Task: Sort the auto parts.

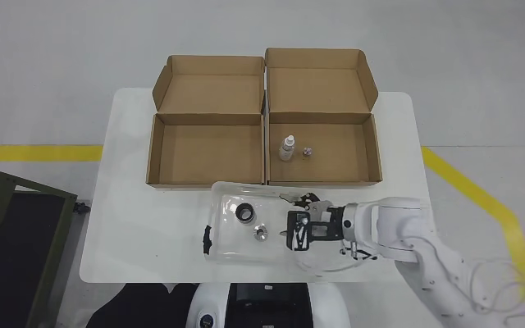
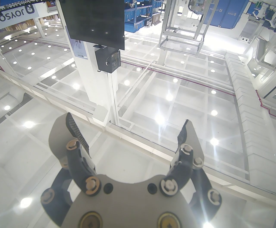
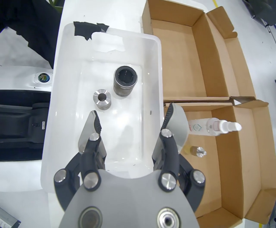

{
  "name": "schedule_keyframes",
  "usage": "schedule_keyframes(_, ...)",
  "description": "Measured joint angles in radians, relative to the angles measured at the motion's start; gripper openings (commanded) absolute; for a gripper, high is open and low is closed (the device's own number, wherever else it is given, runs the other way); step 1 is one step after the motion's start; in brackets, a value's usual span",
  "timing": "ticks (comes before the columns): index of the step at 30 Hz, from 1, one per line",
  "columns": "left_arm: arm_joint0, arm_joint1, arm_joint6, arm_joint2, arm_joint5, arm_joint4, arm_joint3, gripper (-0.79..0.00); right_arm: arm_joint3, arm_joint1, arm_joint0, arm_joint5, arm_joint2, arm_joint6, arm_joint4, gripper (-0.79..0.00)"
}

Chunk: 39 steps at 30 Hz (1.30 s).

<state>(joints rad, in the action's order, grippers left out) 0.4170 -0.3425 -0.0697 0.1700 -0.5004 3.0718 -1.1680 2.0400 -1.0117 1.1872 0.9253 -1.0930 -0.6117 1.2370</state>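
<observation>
Matt cardboard boxes (image 1: 207,123), glossy plastic tray (image 3: 62,64)

Industrial hall, blue bin racks (image 2: 140,13)

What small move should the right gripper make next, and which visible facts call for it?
Probably lower the right gripper toward the silver bushing, the nearer of two parts in the white bin. The gripper is open and empty above the bin floor; the dark bearing stands just beyond the bushing.
</observation>
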Motion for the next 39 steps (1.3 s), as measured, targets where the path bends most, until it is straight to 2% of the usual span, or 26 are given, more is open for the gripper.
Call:
schedule_keyframes(13,0.000,0.000,0.000,0.000,0.000,0.000,0.000,0.000,-0.082,-0.023,-0.070,0.005,0.168,-0.004,0.055,-0.259)
schedule_keyframes(22,0.000,0.000,0.000,0.000,0.000,0.000,0.000,0.000,-0.168,-0.044,-0.141,-0.019,0.234,0.005,0.043,-0.249)
schedule_keyframes(31,0.000,0.000,0.000,0.000,0.000,0.000,0.000,0.000,-0.211,-0.059,-0.165,-0.071,0.287,-0.007,0.072,-0.243)
schedule_keyframes(39,0.000,0.000,0.000,0.000,0.000,0.000,0.000,0.000,-0.239,-0.067,-0.177,-0.070,0.313,-0.011,0.066,-0.305)
